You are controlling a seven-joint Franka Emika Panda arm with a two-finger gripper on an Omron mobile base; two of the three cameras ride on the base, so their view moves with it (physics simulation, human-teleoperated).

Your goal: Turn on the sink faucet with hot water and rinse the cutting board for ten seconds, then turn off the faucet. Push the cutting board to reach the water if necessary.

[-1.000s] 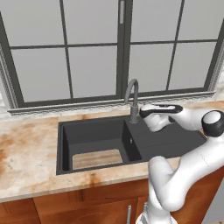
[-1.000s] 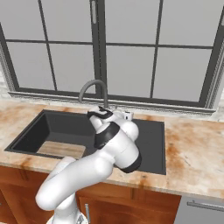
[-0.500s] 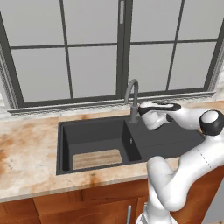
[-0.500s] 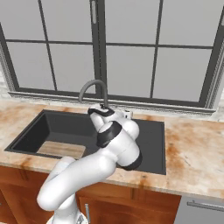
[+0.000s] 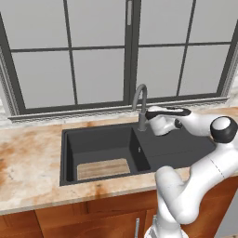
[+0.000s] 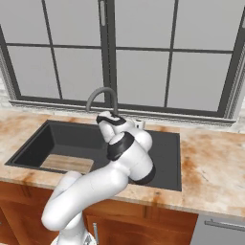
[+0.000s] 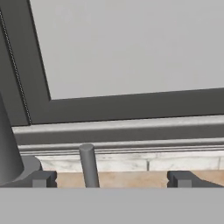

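gripper (image 7: 111, 179): fingers spread wide, holding nothing, lever (image 7: 89, 165) standing between them nearer the left tip | faucet (image 5: 141, 105): back edge of sink (image 5: 69, 153) | cutting board (image 5: 102, 168): front of basin, flat

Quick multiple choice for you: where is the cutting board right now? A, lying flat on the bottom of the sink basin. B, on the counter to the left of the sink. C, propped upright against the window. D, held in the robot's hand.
A: the cutting board lies flat on the floor of the sink basin, toward its front, while the hand is up beside the faucet.
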